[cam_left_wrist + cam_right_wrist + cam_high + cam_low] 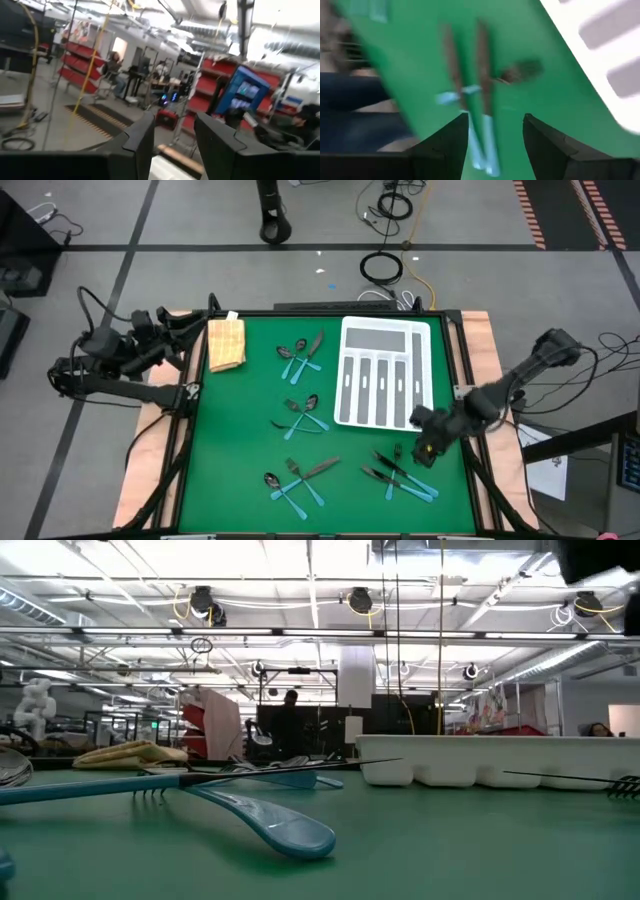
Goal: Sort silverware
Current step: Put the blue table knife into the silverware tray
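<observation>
Right gripper (pixel 492 132) open over thin, stiff, likely slippery teal-handled grey-metal silverware (pixel 482 135); pinch mid-handle. Left gripper (pixel 172 145) open, idle.

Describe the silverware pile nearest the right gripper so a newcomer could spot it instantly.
Start at the white organiser tray on the green table. Just below its lower right corner lies a pile of blue-handled silverware. Alone among the four piles, it sits beside the open right gripper.

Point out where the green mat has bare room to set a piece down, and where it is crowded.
Free: the left strip below the yellow cloth, and the middle between the two near piles. Crowded: the near right corner, where the right tool hangs open over a cutlery pile, and the near centre pile.
</observation>
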Tool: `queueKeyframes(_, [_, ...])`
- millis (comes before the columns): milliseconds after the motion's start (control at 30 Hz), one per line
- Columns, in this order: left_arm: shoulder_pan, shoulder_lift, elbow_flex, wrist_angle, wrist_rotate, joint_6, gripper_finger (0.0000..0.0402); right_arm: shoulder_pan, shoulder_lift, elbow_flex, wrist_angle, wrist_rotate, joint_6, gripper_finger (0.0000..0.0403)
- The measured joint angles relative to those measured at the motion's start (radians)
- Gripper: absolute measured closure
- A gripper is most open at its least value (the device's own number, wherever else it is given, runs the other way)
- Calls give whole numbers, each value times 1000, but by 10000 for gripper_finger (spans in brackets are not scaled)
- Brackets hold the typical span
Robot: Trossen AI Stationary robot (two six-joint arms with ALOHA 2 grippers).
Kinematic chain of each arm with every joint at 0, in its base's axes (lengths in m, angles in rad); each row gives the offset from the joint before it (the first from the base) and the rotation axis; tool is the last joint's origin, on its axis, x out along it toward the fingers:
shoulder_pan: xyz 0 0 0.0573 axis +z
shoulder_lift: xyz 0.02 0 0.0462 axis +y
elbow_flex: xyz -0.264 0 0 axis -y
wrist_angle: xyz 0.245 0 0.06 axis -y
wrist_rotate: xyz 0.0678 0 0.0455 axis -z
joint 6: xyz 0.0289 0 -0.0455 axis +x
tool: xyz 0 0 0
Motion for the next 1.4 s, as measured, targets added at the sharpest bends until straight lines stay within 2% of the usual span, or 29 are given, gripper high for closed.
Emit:
queueKeyframes(100, [0, 0, 0, -25, -33, 0, 256, 53, 64, -31, -21, 57, 70, 229])
queueKeyframes(200, [0, 0, 0, -38, -50, -5, 256, 64, 134, -35, 21, 59, 53, 220])
queueKeyframes(400, [0, 0, 0, -38, -50, -5, 256, 75, 272, -36, 203, 6, -26, 162])
queueKeyframes(600, [0, 0, 0, -38, -50, -5, 256, 75, 363, -36, 220, 1, -10, 124])
queueKeyframes(933, [0, 0, 0, -49, -50, -7, 256, 80, 452, -36, 288, 4, -36, 121])
queueKeyframes(1400, [0, 0, 0, -93, -50, -7, 256, 80, 456, -36, 248, 14, -79, 101])
